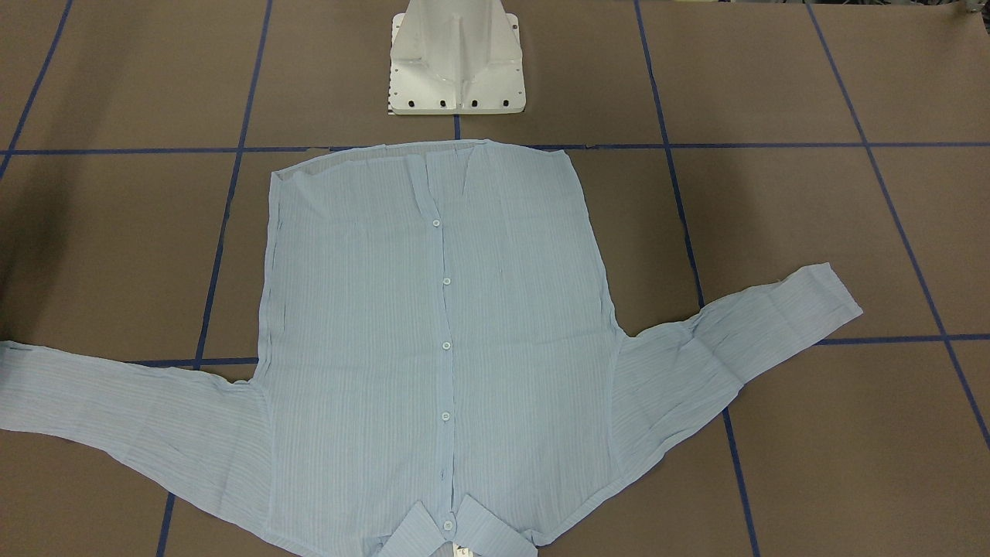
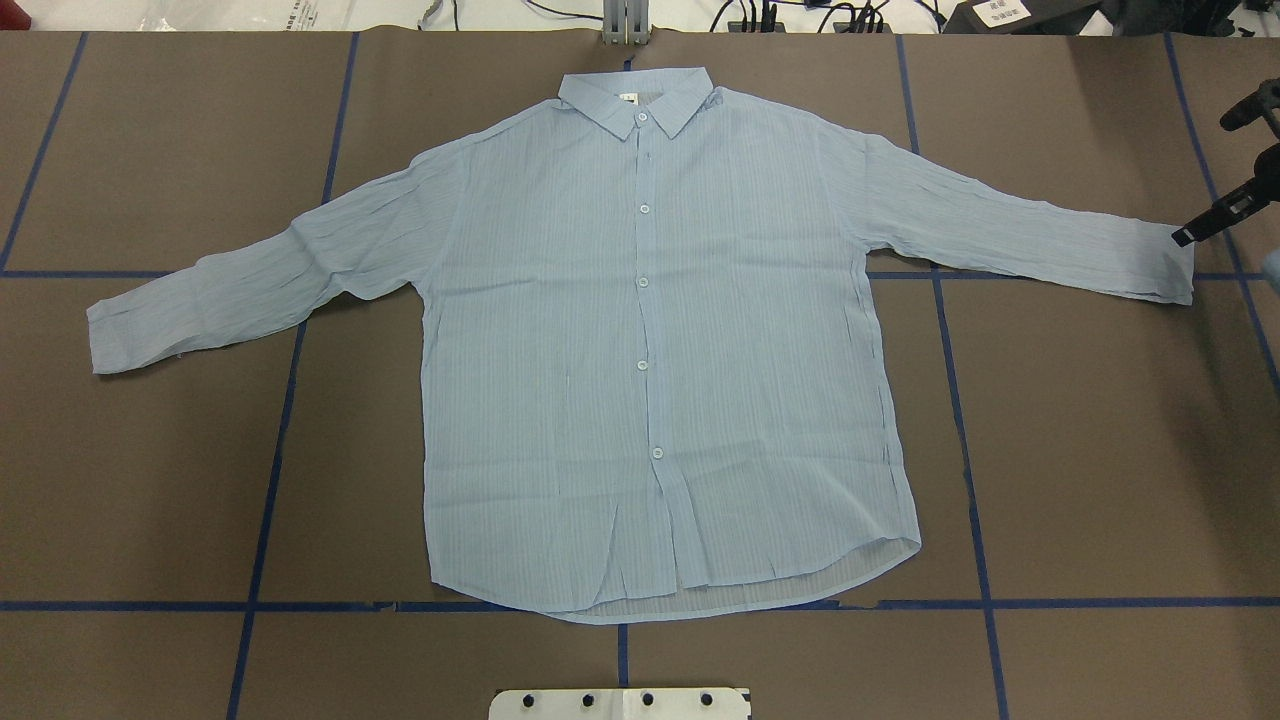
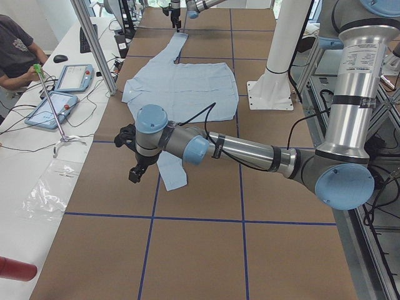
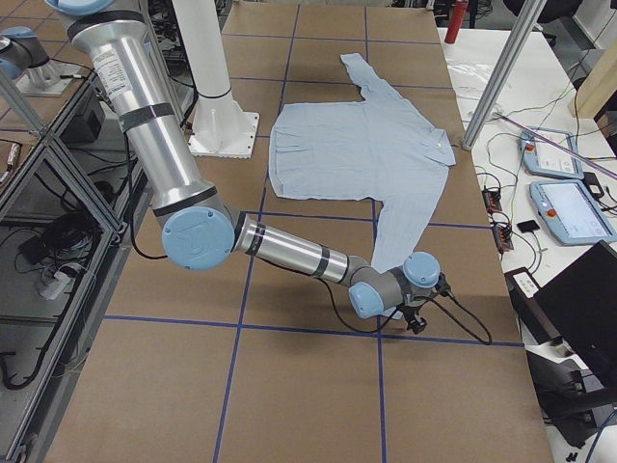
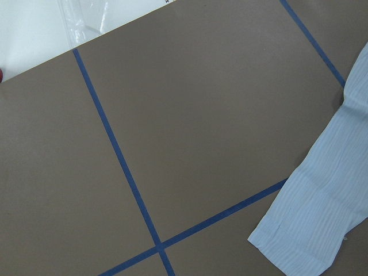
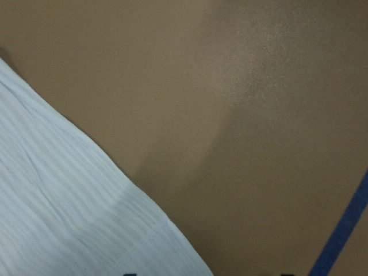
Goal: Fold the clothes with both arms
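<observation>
At the desk's middle, the shirt [image 2: 650, 350] lies flat and face up, buttoned. Its hem [image 2: 650, 590] lies toward the robot-side edge and its collar [image 2: 635, 95] toward the far edge. Both sleeves are spread wide, one cuff [image 2: 110, 335] reaching toward the desk's left end and the other cuff [image 2: 1165, 270] toward its right end. No fold has been made yet. Spread like this, each cuff probably lies within one arm's reach, so the sleeves can be brought in across the body first.

The arms stand accordingly. The left gripper [image 3: 133, 170] hovers above the desk [image 2: 1100, 450] just beyond the left cuff. Its wrist view shows the cuff's corner but no fingers, though they are spread. The right gripper [image 4: 415, 320] sits low, right beside the right cuff. Its fingers look released: the wrist view shows two dark tips well apart at its bottom edge, with no cloth caught between them.

The pedestal [image 1: 456, 70] stands at the robot-side edge, just clear of the hem.

The only container in sight is a clear plastic bag [image 3: 44, 187] on the bench beyond the far edge, toward the left. It lies flat, and I cannot tell whether it holds anything.
</observation>
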You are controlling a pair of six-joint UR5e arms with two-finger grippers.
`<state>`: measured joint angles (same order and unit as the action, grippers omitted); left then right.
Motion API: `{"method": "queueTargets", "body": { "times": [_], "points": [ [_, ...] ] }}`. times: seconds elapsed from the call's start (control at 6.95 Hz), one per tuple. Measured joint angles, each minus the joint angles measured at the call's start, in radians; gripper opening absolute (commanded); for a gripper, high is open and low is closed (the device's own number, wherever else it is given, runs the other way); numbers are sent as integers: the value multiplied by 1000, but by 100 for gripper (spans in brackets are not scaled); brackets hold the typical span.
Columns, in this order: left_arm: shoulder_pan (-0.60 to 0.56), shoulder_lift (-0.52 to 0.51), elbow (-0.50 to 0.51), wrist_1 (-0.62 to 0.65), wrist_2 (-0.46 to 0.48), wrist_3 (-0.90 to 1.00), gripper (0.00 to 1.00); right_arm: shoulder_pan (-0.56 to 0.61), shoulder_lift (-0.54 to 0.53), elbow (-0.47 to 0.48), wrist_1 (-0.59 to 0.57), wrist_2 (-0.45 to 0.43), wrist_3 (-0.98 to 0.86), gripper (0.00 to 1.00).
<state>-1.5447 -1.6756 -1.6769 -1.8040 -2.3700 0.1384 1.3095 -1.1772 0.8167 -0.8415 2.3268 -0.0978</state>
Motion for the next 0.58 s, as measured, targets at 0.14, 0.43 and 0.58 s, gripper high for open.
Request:
{"method": "queueTargets", "body": {
  "times": [0.14,0.43,0.58],
  "points": [
    [0,-3,0,0,0,0,100,-10,0,-1,-10,2,0,77],
    [0,-5,-1,0,0,0,100,-19,0,-2,-28,5,0,62],
    [0,-7,-1,0,0,0,100,-21,0,-1,-35,8,-1,47]
  ]
}}
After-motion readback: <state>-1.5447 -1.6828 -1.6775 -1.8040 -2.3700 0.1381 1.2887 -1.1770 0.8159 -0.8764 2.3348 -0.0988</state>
